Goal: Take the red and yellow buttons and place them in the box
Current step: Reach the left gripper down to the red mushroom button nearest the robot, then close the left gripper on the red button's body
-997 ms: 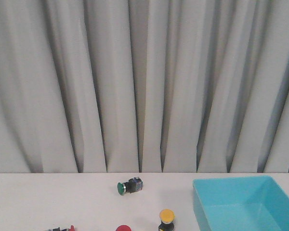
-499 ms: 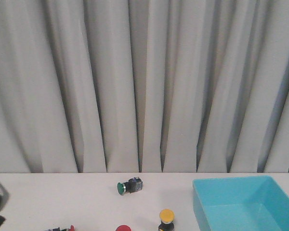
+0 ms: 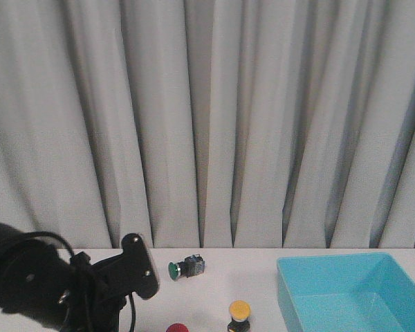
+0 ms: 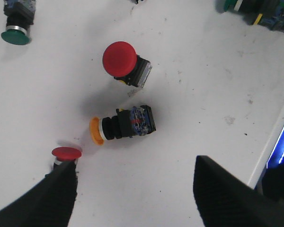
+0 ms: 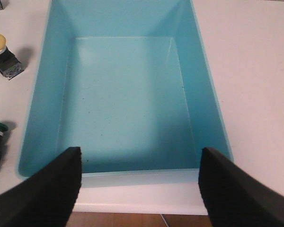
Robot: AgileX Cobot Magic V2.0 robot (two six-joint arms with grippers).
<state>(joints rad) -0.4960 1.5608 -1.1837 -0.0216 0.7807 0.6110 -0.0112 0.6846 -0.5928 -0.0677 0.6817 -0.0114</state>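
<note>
The left arm [image 3: 69, 283] fills the lower left of the front view, a black bulk with cables reaching toward the middle of the white table [image 3: 249, 277]. Its wrist camera looks down on a cluster of buttons, and the left gripper [image 4: 132, 198] stands wide open above them, its two dark fingers [image 4: 61, 196] spread far apart with nothing between them. Directly in the gap beyond the fingertips lies the yellow button [image 4: 123, 126] on its side, its cap facing one finger and its black body toward the other. Just beyond it sits the red button [image 4: 122, 60] with a large domed cap, tilted on its clear-and-black body. A second, smaller red-capped button [image 4: 66, 155] stands close against one finger. Two green-capped buttons [image 4: 16, 26] lie farther off near the edges of that view. In the front view another yellow-capped button [image 3: 239, 315] stands upright near the left of the turquoise box [image 3: 332, 266], with a green one behind it. The right gripper [image 5: 139, 182] hovers over the box with its fingers parted wide, roughly spanning the near wall, and holds nothing. The box interior is bare, with no button inside it.
</note>
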